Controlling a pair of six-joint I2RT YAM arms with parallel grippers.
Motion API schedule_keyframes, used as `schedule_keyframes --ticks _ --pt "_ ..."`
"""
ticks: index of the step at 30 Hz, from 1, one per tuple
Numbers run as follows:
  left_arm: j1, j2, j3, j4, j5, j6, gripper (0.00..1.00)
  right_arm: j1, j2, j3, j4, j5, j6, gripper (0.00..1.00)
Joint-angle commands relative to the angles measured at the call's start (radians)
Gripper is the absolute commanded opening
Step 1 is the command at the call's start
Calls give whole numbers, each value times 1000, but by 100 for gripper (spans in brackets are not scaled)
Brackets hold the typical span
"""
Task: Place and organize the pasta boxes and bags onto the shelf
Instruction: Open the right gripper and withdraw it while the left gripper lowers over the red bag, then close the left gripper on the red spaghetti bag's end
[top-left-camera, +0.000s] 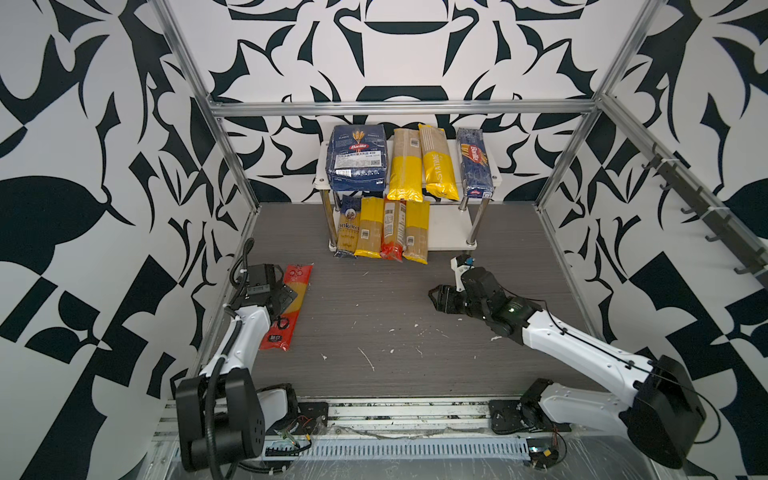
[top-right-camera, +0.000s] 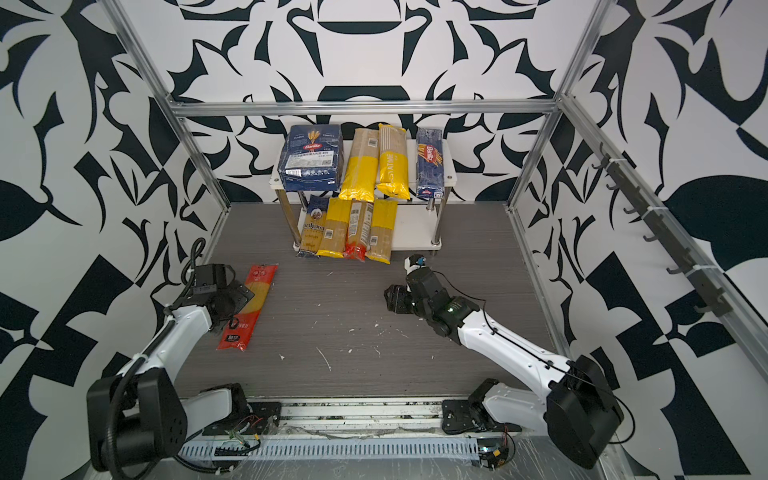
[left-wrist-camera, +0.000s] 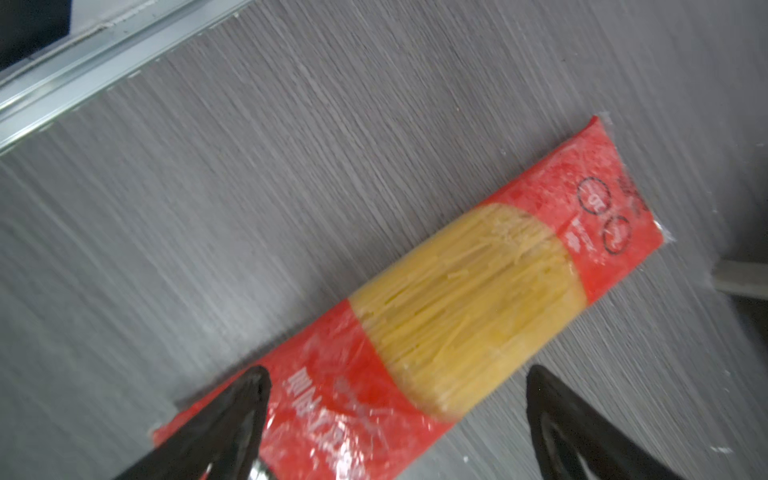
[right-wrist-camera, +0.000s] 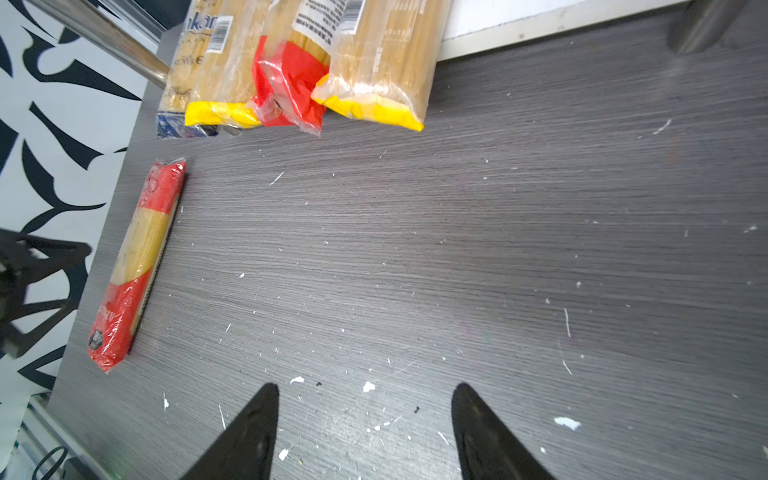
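Top view: the last red bag (top-left-camera: 300, 282) lies lower left in the frame, well apart from the shelf (top-left-camera: 449, 228).
Left wrist: my left claw (left-wrist-camera: 397, 374) is spread wide, straddling it. The pickup step, I judge: next, lower and close.
Right wrist: my right claw (right-wrist-camera: 365, 388) is half spread and empty.

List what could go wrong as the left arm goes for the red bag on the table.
1. The red bag lies slantwise under the open left gripper; closing may pinch only film, and the long bag could slip or droop.
2. The four bags on the lower board overhang its front edge; pushing another in might nudge them off.
3. The right gripper, open and empty, sits before the board's free side and may block the way.
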Motion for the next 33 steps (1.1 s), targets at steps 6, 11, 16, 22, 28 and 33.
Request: schedule_keyframes --ticks 6,11,16,22,28,33 --pt "4 140 15 70 51 -1 94 -3 -98 -19 -42 12 -31 69" --pt "-66 145 -28 90 61 -38 90 -4 -104 -18 -47 4 -38 69" --pt "-260 157 -44 93 38 -119 90 -4 -95 -16 -42 -6 -38 69" --pt "-500 178 -59 101 -1 -262 89 -4 -100 -21 -49 -25 -36 69" --pt "-594 65 -66 13 -59 -319 89 10 -40 -5 -37 -101 -73 69" --pt "-594 -143 -95 -104 -116 -334 92 94 64 51 -13 -91 -95 69"
